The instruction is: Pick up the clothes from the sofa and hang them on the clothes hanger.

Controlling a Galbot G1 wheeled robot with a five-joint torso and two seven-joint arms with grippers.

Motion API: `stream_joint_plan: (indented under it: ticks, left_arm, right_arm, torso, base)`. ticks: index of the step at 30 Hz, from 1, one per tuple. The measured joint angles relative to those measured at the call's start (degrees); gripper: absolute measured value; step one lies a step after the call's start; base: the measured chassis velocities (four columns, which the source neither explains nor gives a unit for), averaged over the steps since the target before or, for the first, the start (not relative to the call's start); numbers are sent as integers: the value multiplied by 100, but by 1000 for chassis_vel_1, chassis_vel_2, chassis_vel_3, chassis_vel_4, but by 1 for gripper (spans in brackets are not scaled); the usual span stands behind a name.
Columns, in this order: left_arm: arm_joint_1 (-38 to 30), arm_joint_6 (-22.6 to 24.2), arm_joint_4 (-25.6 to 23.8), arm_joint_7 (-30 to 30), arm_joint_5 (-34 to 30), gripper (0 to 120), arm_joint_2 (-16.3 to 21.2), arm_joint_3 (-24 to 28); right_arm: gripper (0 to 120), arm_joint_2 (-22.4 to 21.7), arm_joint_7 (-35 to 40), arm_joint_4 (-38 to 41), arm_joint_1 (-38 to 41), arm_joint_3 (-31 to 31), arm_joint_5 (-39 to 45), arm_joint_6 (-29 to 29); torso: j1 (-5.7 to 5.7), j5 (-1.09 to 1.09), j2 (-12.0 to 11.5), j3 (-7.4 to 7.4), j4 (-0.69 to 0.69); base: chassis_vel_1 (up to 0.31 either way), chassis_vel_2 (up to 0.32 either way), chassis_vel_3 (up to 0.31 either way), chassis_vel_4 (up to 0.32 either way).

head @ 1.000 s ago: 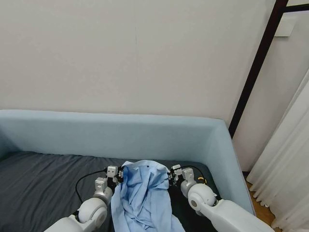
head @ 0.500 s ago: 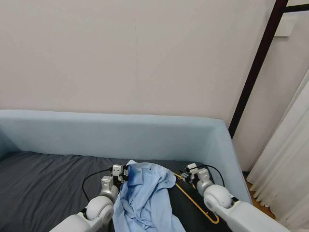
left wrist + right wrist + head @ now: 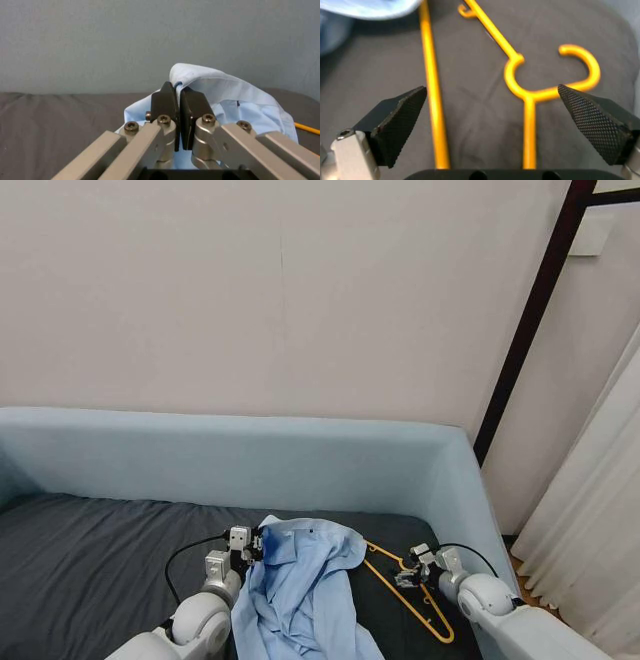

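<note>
Grey sofa cushion (image 3: pixel 90 550) is bearing the blue shirt (image 3: pixel 300 595), the left gripper (image 3: pixel 178 93) clamping its collar; the right gripper (image 3: pixel 413 567) is hovering, jaws apart, over the yellow hanger (image 3: pixel 433 93), whose thick plastic frame risks slipping aside.

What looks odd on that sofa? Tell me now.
The blue shirt lies crumpled in a heap, its collar pinched by the left pincer. The yellow hanger lies flat on the sofa beside it, one end tucked under the shirt, under the open right pincer.
</note>
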Motion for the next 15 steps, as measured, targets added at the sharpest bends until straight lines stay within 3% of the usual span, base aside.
stream_joint_plan:
  ticks: [4,15]
  left_arm:
    - [120,-43,-37,48,46,0,28,-84]
    - [221,-78,-111,85,80,0,57,-170]
  right_arm:
    - [98,70,-68,-289,51,30,-20,-1]
    - [63,233,-184,-789,163,137,58,-216]
  torso:
    - [0,0,0,0,1]
    - [0,-1,0,0,1]
  base:
    - [0,0,0,0]
    - [0,0,0,0]
